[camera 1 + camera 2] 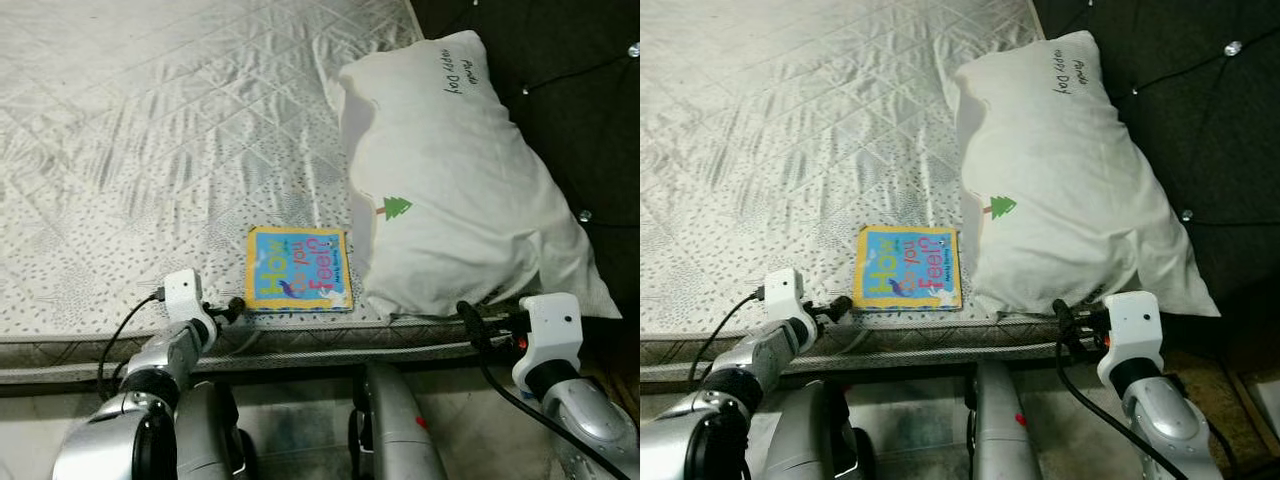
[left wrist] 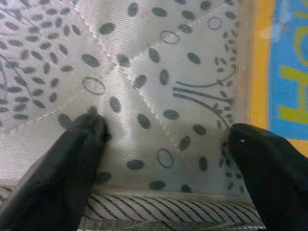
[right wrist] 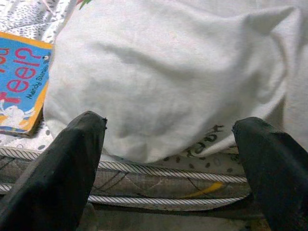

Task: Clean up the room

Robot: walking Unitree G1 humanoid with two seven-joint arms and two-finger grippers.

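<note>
Bed (image 1: 150,150): quilted mattress cover, pale grey-white with small dark speckles and leaf marks, corded piping along the near edge. It runs across the head views.

Headboard (image 1: 560,90): dark, tufted with shiny buttons, on the robot's right beyond the mattress.

Pillow (image 1: 450,180): white, creased, lying on the right part of the bed against the headboard. It carries a small green tree print and handwritten black lettering near its far end. Its near end reaches the mattress edge.

Children's book (image 1: 299,269): flat on the bed, close to the near edge, just beside the pillow's left side. Blue cover, yellow border, coloured title lettering; the right wrist view reads "feel?" on it.

Left hand (image 2: 163,144): at the near mattress edge, just left of the book, fingers spread wide over bare quilt with nothing between them. One fingertip lies near the book's yellow border.

Right hand (image 3: 168,139): at the mattress edge below the near end of the pillow, fingers spread wide, holding nothing.
</note>
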